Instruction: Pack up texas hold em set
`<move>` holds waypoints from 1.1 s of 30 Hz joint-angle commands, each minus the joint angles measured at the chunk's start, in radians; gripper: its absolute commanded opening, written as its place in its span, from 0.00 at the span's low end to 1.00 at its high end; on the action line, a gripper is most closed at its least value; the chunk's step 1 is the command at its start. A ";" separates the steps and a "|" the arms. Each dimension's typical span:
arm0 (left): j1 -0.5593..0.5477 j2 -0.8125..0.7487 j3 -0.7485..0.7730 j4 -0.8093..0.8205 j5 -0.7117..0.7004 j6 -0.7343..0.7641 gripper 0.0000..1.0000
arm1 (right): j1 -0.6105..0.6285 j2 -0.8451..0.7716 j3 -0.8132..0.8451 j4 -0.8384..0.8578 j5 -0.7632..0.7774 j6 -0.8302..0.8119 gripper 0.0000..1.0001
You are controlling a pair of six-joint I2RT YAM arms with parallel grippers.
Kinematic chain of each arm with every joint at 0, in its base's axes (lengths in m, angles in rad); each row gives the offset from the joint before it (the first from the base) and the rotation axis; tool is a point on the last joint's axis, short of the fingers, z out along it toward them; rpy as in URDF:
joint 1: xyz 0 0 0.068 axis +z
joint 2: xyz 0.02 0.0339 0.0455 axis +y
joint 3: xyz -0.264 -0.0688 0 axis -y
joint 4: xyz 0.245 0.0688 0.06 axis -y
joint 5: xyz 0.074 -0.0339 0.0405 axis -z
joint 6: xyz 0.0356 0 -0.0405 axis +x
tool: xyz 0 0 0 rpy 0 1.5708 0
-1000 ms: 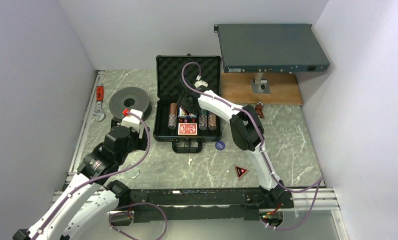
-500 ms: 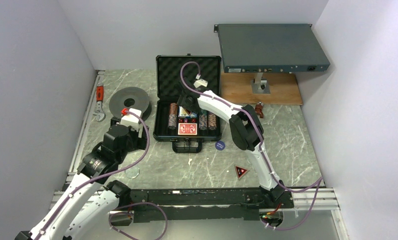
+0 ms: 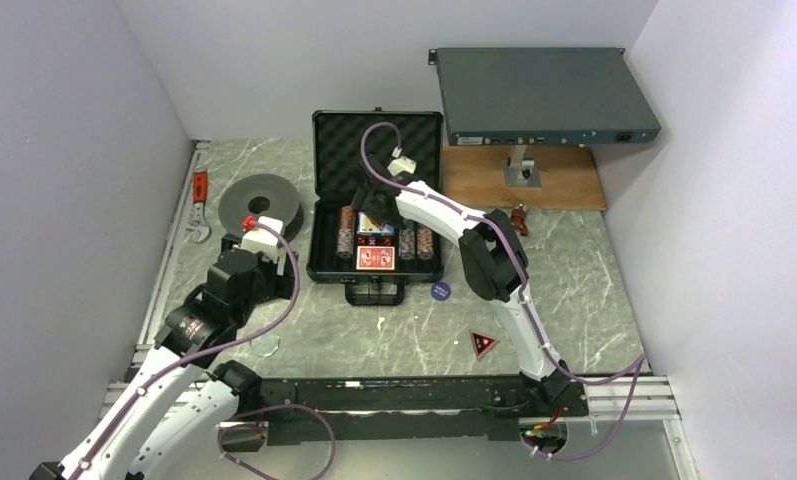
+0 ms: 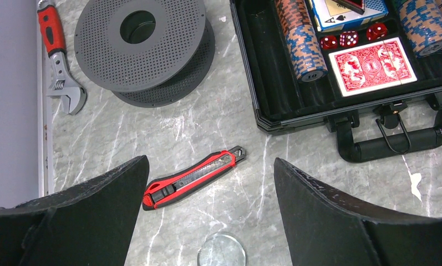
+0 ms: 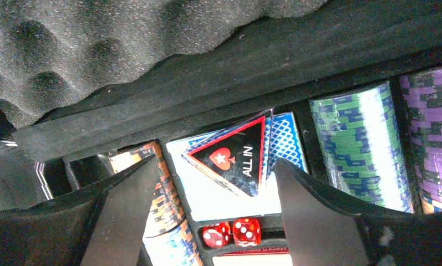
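Placing a triangular marker in the briefcase.
The right gripper [image 5: 214, 163] stands open astride the marker [image 5: 235, 155], which lies on the blue deck [image 5: 289, 141] inside the briefcase [image 3: 323, 262]. The left gripper [image 4: 210, 162] hangs open and empty. Next, I'd guess: lift clear, then fetch the second marker [image 3: 483, 344] and blue button [image 3: 440, 290].

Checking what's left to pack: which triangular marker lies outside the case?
The marker lying on the table, in front and right of the case. The other marker lies inside the case, atop the blue deck.

Pale lilac walls [image 3: 74, 150], grey marbled tabletop [image 3: 574, 280] (white-veined), wooden board [image 3: 564, 185]
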 commanded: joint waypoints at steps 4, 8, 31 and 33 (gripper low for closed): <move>0.005 -0.009 0.002 0.034 0.006 0.008 0.88 | -0.004 -0.042 -0.002 0.017 0.021 -0.010 0.93; 0.005 -0.006 0.002 0.034 0.005 0.007 0.88 | -0.002 -0.078 -0.010 0.019 0.017 -0.021 0.94; 0.006 0.013 -0.001 0.064 -0.068 -0.027 0.87 | 0.045 -0.665 -0.399 0.081 0.209 -0.347 1.00; 0.006 0.015 -0.001 0.065 -0.053 -0.021 0.87 | 0.043 -0.727 -0.484 0.102 0.211 -0.350 1.00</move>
